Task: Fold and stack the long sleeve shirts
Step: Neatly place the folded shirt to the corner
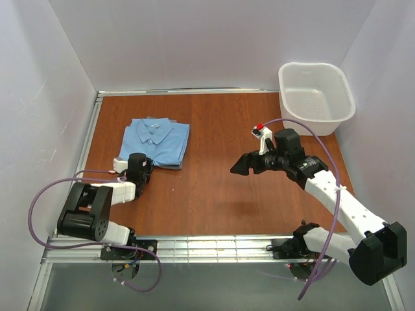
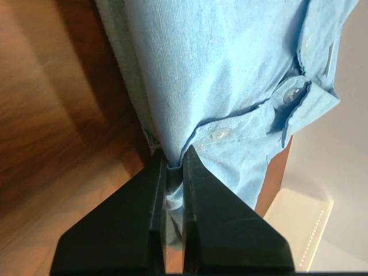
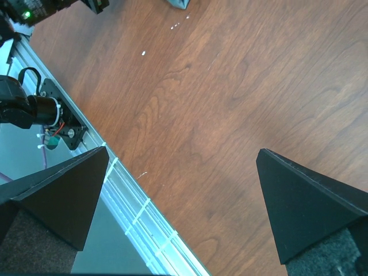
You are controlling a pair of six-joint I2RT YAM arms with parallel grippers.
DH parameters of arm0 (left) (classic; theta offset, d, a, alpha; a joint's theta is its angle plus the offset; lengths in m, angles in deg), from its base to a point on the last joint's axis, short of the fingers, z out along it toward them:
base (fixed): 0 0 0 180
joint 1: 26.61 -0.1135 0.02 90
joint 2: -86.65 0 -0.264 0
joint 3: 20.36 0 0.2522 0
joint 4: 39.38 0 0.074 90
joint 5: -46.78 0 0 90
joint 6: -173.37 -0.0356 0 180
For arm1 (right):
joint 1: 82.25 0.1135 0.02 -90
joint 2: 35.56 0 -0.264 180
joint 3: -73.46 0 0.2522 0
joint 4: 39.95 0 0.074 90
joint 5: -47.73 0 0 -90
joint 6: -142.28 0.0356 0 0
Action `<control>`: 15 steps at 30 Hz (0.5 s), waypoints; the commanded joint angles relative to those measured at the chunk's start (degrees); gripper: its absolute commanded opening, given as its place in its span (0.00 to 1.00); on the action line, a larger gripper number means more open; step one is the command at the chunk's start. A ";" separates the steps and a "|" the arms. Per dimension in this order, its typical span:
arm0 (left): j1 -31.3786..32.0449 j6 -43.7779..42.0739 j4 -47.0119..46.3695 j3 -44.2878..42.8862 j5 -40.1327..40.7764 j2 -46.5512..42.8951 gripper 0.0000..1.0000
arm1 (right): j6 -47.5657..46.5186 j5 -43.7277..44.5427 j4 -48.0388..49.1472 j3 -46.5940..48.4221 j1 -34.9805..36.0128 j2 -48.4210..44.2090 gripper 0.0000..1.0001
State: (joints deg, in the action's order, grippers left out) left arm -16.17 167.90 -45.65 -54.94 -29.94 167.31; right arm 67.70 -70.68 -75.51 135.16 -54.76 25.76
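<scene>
Left fingers (image 2: 206, 224) closed on the near edge of the folded blue shirt (image 1: 155, 141), stacked on the grey-green shirt (image 2: 123, 63) at the left of the surface (image 1: 220, 188). Cloth likely light, limp and slippy: pinch doubled edges, not single layers. Right fingers (image 3: 305, 207) spread wide, empty, above mid-surface.

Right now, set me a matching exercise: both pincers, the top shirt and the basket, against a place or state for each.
1 left pincer
2 right pincer
3 light blue shirt
4 white basket

A far right corner
B open, holding nothing
C shut on the shirt's edge
D folded, lying on the left

Pairs: 1-C, 2-B, 3-D, 4-A
</scene>
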 commanded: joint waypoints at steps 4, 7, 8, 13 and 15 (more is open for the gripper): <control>-4.01 2.21 -4.30 -6.86 2.91 10.38 0.02 | -4.96 2.21 -4.82 6.72 -0.77 -0.06 0.98; -7.44 3.27 -7.48 -10.81 0.27 16.51 0.00 | -6.80 3.87 -7.20 9.00 -0.94 -0.32 0.98; -9.19 2.05 -7.56 -12.13 -0.09 18.20 0.00 | -7.15 4.32 -8.33 9.71 -1.12 -0.32 0.98; -15.44 -4.98 -6.16 -23.80 -4.31 27.07 0.00 | -9.09 6.08 -10.45 12.43 -1.38 0.64 0.98; -17.64 -6.66 -5.37 -26.54 -5.89 29.10 0.00 | -9.18 6.25 -10.54 12.79 -1.56 1.17 0.98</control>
State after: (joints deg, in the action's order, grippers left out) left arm -30.47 165.71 -54.35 -77.96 -35.12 193.76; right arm 60.55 -65.96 -84.13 145.32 -55.92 26.09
